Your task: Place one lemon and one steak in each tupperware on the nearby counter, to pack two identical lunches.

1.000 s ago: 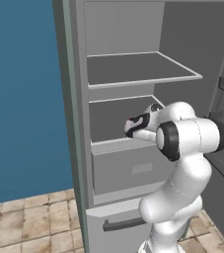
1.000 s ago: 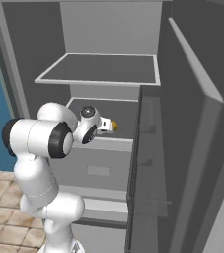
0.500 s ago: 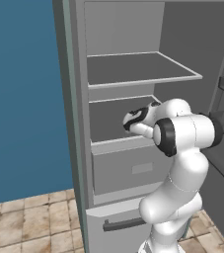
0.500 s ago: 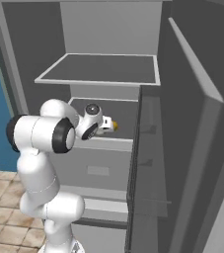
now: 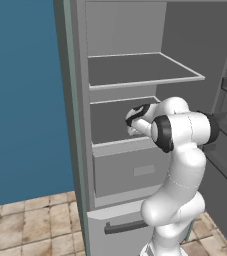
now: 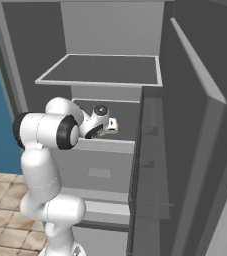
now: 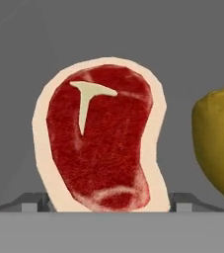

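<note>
fridge open | shelf bare | blue wall | tile floor

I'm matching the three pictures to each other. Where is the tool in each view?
Left base view: the tool is at centre, left of the white arm.
Right base view: the tool is at centre, right of the arm.
Hand view: its fingertips rise at the bottom, flanking the steak.
Shared landmark: the upper fridge shelf, above the tool in both base views.

No readable text, labels or numbers on anything
</note>
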Tool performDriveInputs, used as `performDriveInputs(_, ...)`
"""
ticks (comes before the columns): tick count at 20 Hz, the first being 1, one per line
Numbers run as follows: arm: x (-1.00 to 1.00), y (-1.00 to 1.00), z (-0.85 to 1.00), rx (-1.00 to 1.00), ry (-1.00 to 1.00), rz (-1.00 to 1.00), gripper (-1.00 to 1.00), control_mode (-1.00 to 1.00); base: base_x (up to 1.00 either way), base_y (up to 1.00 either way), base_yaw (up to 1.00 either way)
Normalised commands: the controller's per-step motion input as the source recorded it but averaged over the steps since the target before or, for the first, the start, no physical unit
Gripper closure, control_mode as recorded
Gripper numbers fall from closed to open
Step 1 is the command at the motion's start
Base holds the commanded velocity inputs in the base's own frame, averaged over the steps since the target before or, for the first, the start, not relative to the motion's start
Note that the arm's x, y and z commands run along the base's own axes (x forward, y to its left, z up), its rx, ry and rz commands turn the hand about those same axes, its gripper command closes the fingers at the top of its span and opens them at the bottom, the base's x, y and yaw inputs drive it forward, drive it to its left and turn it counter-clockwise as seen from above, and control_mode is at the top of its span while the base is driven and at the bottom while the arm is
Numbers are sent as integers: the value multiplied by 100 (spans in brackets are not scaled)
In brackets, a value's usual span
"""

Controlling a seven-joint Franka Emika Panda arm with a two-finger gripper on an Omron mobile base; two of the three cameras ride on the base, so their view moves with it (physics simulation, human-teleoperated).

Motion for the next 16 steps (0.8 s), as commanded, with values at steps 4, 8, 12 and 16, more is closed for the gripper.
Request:
performDriveInputs(4, 30, 0, -24, 0, 2, 6, -100, -100, 0, 0, 0)
performDriveInputs(8, 26, 3, -32, 0, 3, 4, -100, -100, 0, 0, 0)
performDriveInputs(12, 9, 31, -57, -4, 6, 5, 100, -100, 0, 0, 0)
performDriveInputs(16, 5, 38, -45, -6, 2, 4, 100, -100, 0, 0, 0)
